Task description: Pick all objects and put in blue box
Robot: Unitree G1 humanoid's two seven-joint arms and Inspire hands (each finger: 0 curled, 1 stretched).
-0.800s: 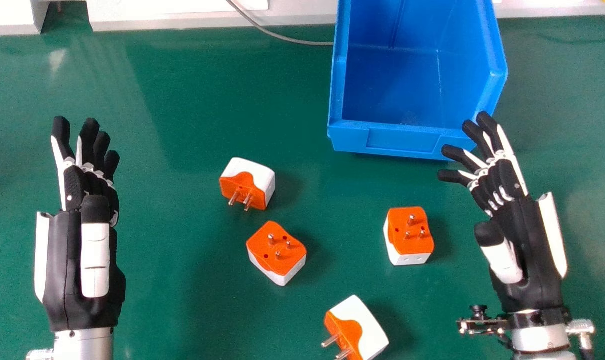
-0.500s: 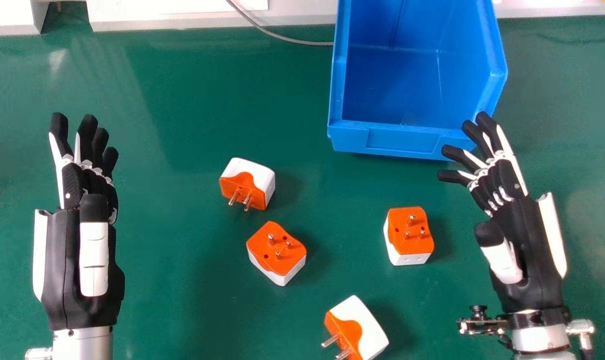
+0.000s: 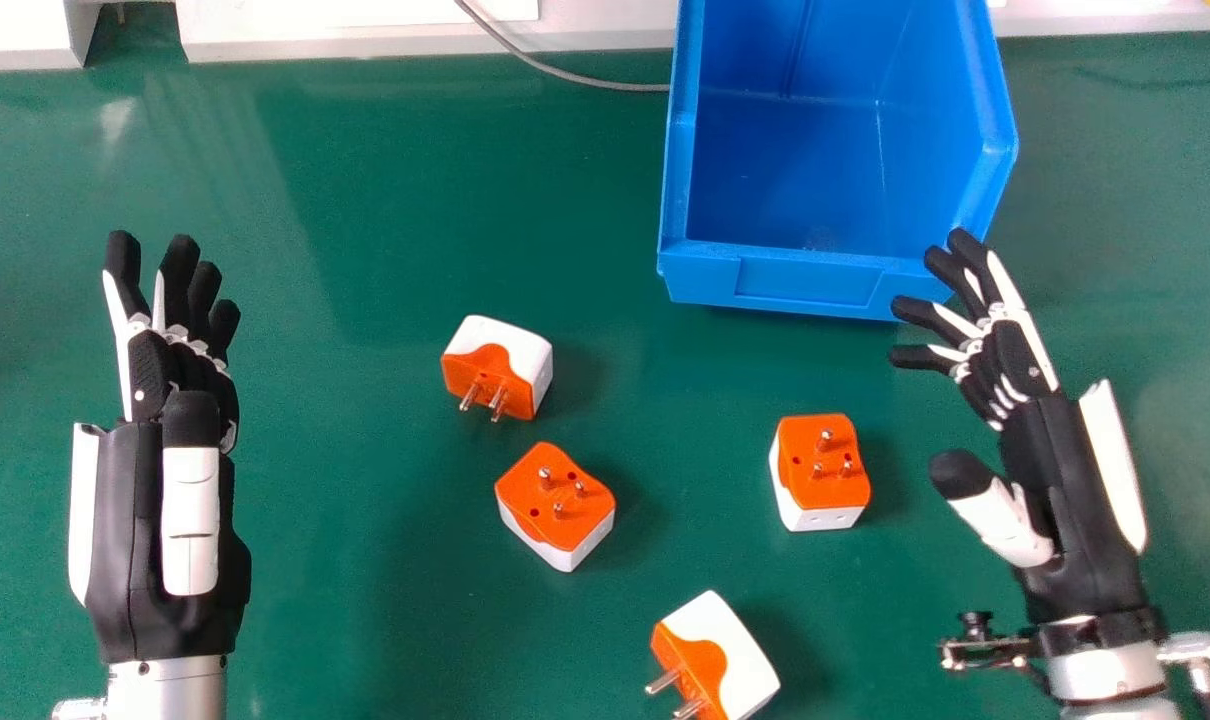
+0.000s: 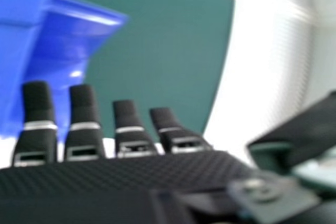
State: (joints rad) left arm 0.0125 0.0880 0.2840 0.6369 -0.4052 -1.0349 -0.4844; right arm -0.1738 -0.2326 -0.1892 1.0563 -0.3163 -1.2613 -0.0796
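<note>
In the head view my right hand [image 3: 1015,400] is open at the right, its fingertips over the near right corner of the blue box [image 3: 810,275]. My left hand [image 3: 190,400] stands open at the far left, apart from everything. Four orange and white plug adapters lie between the hands: one [image 3: 498,365] left of centre, one [image 3: 555,505] just nearer, one [image 3: 822,470] left of my right thumb, and one [image 3: 715,660] at the bottom edge. In the right hand view my right hand [image 4: 131,129] has its fingers extended, with the blue box [image 4: 21,40] beyond them.
The adapters and box rest on a green table [image 3: 365,180]. A grey cable [image 3: 585,78] runs along the back edge to the box. A white ledge [image 3: 385,35] borders the table behind.
My right wrist has shifted slightly to the right, and its thumb has swung outward to the left. The left hand has barely moved, and the adapters and box lie as before.
</note>
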